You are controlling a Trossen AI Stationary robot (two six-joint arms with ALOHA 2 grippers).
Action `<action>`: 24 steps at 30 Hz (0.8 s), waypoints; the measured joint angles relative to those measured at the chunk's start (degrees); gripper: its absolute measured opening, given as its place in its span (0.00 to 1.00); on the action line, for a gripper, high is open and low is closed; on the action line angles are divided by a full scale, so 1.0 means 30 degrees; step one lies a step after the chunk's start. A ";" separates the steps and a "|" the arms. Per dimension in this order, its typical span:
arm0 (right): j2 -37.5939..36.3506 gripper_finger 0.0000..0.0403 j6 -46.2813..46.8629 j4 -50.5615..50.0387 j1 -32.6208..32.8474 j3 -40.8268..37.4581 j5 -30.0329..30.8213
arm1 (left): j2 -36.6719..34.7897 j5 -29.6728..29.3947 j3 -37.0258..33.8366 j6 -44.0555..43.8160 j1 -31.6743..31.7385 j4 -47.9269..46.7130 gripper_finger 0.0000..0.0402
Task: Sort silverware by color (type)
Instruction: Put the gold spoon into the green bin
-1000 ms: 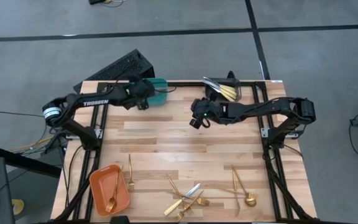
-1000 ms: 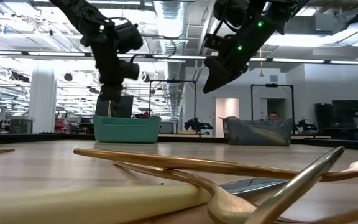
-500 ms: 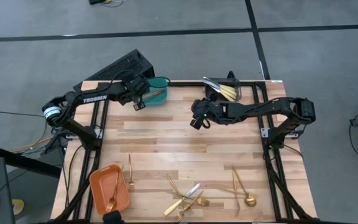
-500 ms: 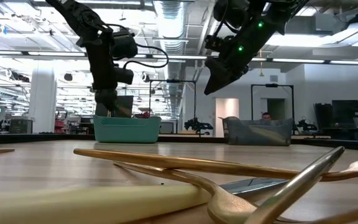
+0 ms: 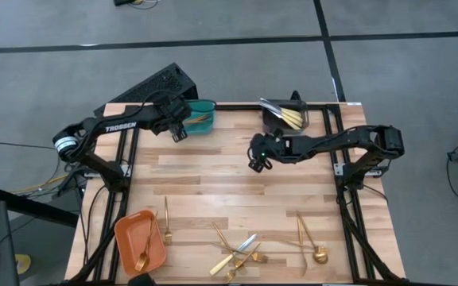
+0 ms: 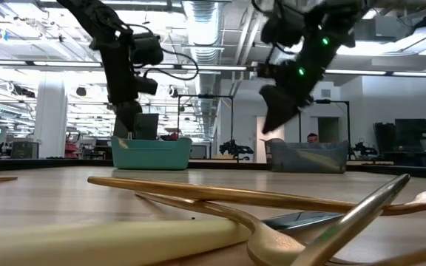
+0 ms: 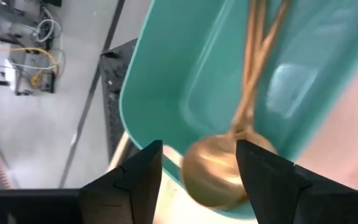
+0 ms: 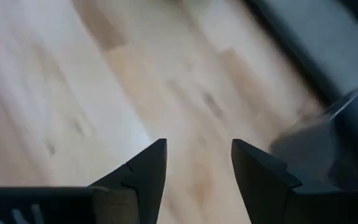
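Sorting is partly done. Left gripper [image 5: 180, 127] hangs at the teal bin [image 5: 203, 116] in the upper left of the table; in its wrist view the fingers [image 7: 135, 183] stand apart with nothing pinched, and a gold spoon [image 7: 213, 168] lies loose just past them, bowl at the bin's rim and handle running inside. Judged as a drop just made.

Right gripper [image 5: 255, 156] hovers over bare wood [image 8: 104, 81] at upper centre, jaws apart and empty, the grey bin [image 5: 285, 117] with several pieces just beyond it.

Orange bin [image 5: 137, 242], lower left, holds at least one gold piece.

Still unsorted along the bottom edge: one gold utensil [image 5: 166, 220] just beside the orange bin, a crossed cluster with a silvery-bladed knife [image 5: 246, 242] at lower centre, and a spoon and a thin gold piece lower right.

Estimate: roughly half remains.
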 joint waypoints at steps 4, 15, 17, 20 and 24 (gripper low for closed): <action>0.0029 0.47 0.1643 0.0181 -0.0156 -0.1897 -0.0854 | -0.1083 0.1253 0.0035 -0.1653 -0.0943 -0.0962 0.49; -0.2014 0.35 0.4909 0.0437 0.2582 -0.4102 -0.1598 | -0.3063 0.4287 -0.1820 -0.4745 -0.6874 0.2879 0.50; -0.2692 0.33 0.5134 0.0237 0.3535 -0.4104 -0.1576 | -0.3063 0.4301 -0.2367 -0.5760 -0.8341 0.3448 0.50; -0.3783 0.30 0.5223 -0.0134 0.5111 -0.4104 -0.1481 | -0.3063 0.4233 -0.2864 -0.7573 -1.0674 0.4352 0.50; -0.4883 0.26 0.6211 -0.1035 0.7297 -0.4090 -0.1072 | -0.3063 0.3035 -0.2930 -1.0331 -1.4283 0.4400 0.50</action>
